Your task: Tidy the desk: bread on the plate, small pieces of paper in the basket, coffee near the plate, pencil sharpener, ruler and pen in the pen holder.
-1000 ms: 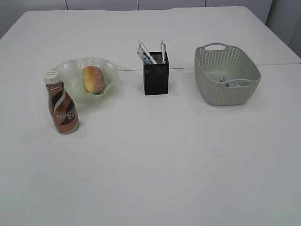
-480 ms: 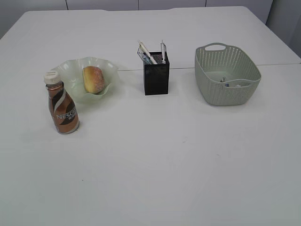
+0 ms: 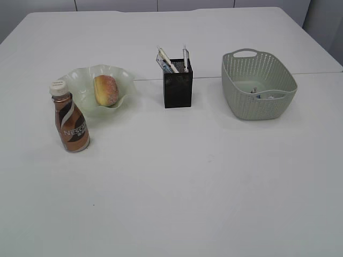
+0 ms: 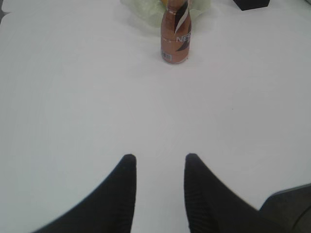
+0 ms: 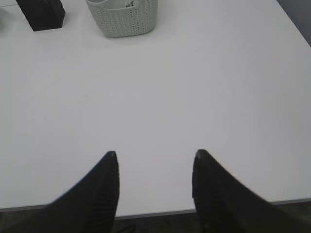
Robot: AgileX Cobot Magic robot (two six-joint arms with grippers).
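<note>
White desk [image 3: 177,187] looks nearly all tidy now. The bread [image 3: 106,90] lies in the plate [image 3: 124,75], toward the left edge of the desk, and the coffee [image 3: 70,125] stands upright just beside the plate, on its near side, not touching as far as I can tell. The pen holder [image 3: 178,89] is in the middle w/ several long things sticking out; which is ruler or pen I cannot say, too small. The basket [image 3: 242,106] sits toward the right edge, w/ small bits inside, prob. the paper.

Left gripper [image 4: 158,162] hangs over bare desk near the front edge, jaws apart, nothing between. Right gripper [image 5: 154,158] is the same at the front edge, jaws spread wider, empty.

My judgement: placing steps are done, this is the end phase. Next move prob. needs only that both arms keep clear of the things.
</note>
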